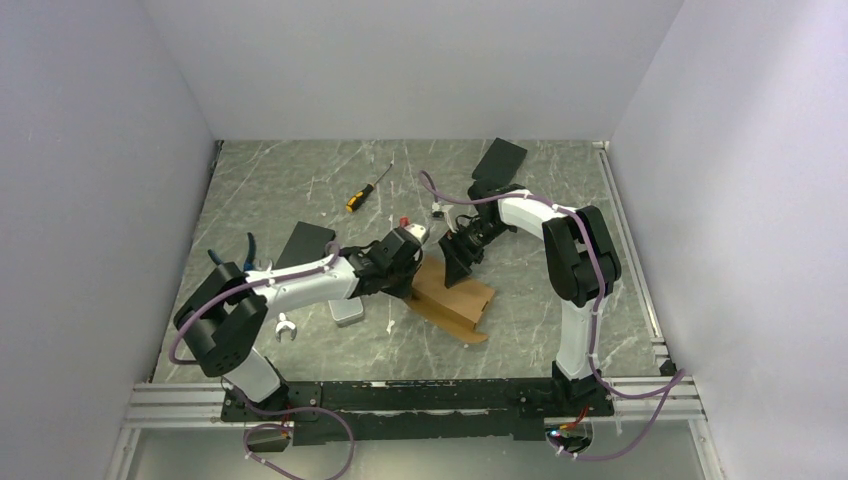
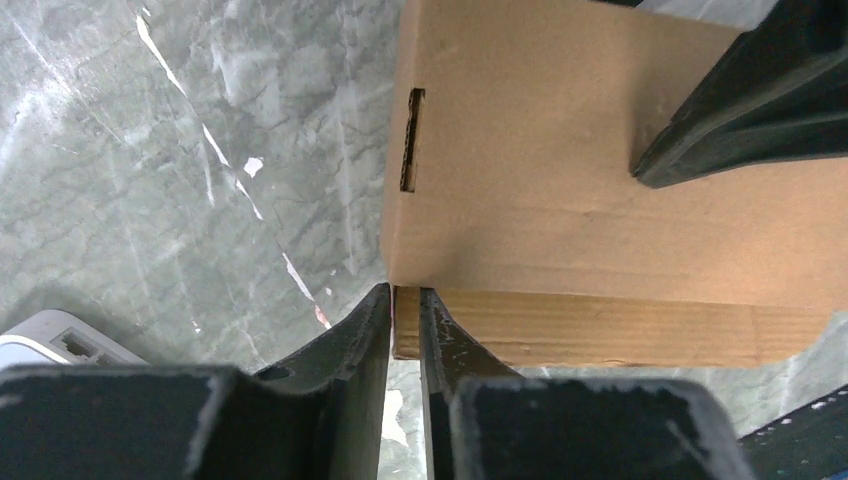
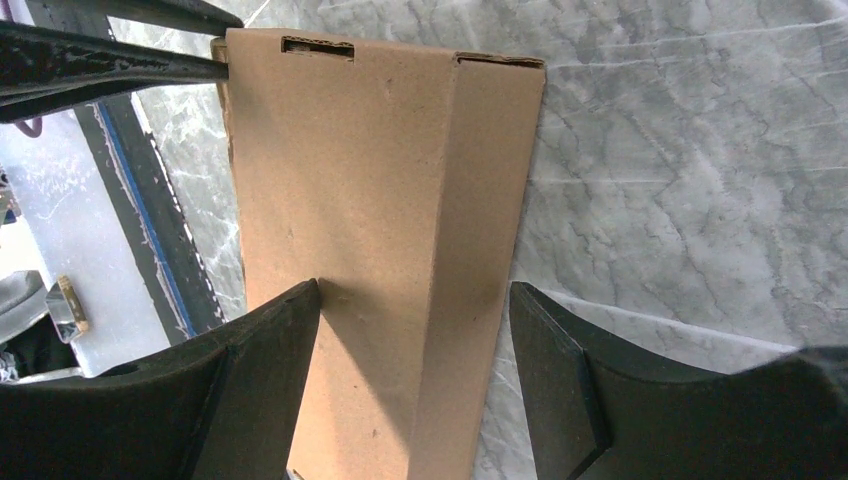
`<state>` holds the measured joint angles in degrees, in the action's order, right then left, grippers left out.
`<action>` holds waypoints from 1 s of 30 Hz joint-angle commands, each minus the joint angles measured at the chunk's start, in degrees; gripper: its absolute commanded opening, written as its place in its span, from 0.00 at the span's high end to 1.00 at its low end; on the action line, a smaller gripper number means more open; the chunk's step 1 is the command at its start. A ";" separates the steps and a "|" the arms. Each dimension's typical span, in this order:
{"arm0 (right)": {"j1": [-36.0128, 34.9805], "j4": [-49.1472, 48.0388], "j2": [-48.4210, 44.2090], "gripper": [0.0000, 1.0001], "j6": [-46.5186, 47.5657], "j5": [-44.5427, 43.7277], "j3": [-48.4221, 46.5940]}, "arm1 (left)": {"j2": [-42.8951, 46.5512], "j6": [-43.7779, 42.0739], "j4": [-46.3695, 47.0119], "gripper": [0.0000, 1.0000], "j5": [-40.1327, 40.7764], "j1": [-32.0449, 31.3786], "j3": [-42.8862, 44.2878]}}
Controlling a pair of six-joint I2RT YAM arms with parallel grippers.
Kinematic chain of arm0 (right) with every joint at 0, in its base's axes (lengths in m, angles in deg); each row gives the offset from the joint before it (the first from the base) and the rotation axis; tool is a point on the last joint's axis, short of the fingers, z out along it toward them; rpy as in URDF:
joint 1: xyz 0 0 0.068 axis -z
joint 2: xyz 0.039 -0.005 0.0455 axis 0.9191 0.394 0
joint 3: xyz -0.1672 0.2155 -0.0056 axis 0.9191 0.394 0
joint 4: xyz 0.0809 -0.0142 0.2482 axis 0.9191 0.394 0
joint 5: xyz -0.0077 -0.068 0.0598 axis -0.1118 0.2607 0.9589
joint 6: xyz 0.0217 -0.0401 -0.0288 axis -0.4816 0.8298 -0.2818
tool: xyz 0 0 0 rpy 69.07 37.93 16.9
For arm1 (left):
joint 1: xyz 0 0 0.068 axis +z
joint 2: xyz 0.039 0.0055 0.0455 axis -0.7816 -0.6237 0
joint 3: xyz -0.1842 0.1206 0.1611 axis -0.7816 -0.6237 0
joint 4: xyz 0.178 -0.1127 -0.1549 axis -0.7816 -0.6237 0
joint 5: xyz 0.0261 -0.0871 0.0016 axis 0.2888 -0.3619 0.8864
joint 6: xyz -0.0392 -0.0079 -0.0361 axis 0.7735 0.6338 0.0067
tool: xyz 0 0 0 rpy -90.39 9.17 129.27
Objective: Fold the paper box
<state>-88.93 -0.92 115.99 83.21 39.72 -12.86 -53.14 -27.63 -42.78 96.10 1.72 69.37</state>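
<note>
Robot lab test cell, not a home or shop. Evidence: left arm (image 1: 300,285) + right arm (image 1: 575,260) bolted side by side to alu rail (image 1: 420,395) at near edge of bench. Plain white panel walls (image 1: 90,150) box it in on 3 sides. Marble-look bench top (image 1: 300,185). Purple cables (image 1: 178,338) run along the arms. Hand tools lying abt: screwdriver (image 1: 362,190), blue-handled pliers (image 1: 250,250).
</note>
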 commanded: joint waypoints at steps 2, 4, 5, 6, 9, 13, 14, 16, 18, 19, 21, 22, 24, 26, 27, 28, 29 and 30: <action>-0.63 -3.10 1.31 0.27 0.84 -3.86 -0.71 | 6.53 3.48 3.80 0.73 -0.96 0.25 -2.14; -0.64 -3.08 1.32 0.27 0.81 -3.92 -0.71 | 9.72 4.33 3.90 0.68 -1.41 0.28 -3.91; -0.63 -3.13 1.32 0.27 0.83 -3.92 -0.69 | 11.24 4.80 3.85 0.66 -1.61 0.36 -4.86; -0.62 -3.14 1.24 0.27 0.74 -3.87 -0.76 | 12.62 5.15 4.00 0.63 -1.99 0.32 -5.82; -0.68 -2.82 0.92 0.26 0.79 -3.55 -0.93 | 17.23 6.29 6.17 0.53 -3.79 0.30 -9.36; -0.63 -2.67 -0.55 0.20 0.49 -2.96 -1.32 | 21.69 8.90 9.28 0.50 -6.98 0.43 -13.57; -0.59 -3.18 -1.24 0.18 0.06 -3.23 -1.13 | 22.53 9.79 10.66 0.49 -8.62 0.39 -14.76; -0.48 -4.71 -3.15 0.13 -1.18 -4.06 -0.45 | 24.25 12.22 14.70 0.50 -11.63 0.43 -18.05; -0.10 -5.80 -4.98 0.10 -2.24 -4.72 -0.02 | 26.13 15.28 20.13 0.51 -14.49 0.39 -21.91; 0.25 -6.19 -5.73 0.09 -2.79 -5.08 0.16 | 26.74 17.15 22.67 0.51 -15.44 0.37 -24.03; 1.03 -6.69 -7.38 0.07 -2.95 -5.15 0.68 | 27.39 20.56 27.11 0.52 -18.08 0.37 -27.68; 1.43 -7.04 -8.18 0.06 -3.12 -5.23 1.04 | 27.37 21.99 29.76 0.53 -19.26 0.32 -29.27; 2.13 -7.20 -9.35 0.06 -2.91 -5.21 1.52 | 26.94 25.20 35.87 0.53 -21.02 -0.06 -32.63; 2.82 -6.83 -10.35 0.05 -2.41 -5.06 1.76 | 26.32 27.29 39.68 0.53 -21.41 -0.43 -34.47; 3.06 -6.67 -10.99 0.05 -2.03 -5.13 2.00 | 26.24 27.81 40.13 0.53 -21.25 -0.64 -34.52; 3.35 -6.66 -11.86 0.05 -1.57 -4.98 2.36 | 26.34 28.13 39.49 0.52 -20.79 -0.71 -33.89; 3.67 -6.59 -13.35 0.05 -0.79 -4.81 2.84 | 26.57 28.05 38.26 0.53 -20.15 -0.75 -33.02; 4.10 -6.61 -14.56 0.06 -0.06 -4.60 3.53 | 26.83 27.81 37.11 0.55 -19.67 -0.87 -31.89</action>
<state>-86.09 -6.40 106.92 80.68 34.83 -10.93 -27.06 -3.54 -12.21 77.37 1.35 34.70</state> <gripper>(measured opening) 0.946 0.472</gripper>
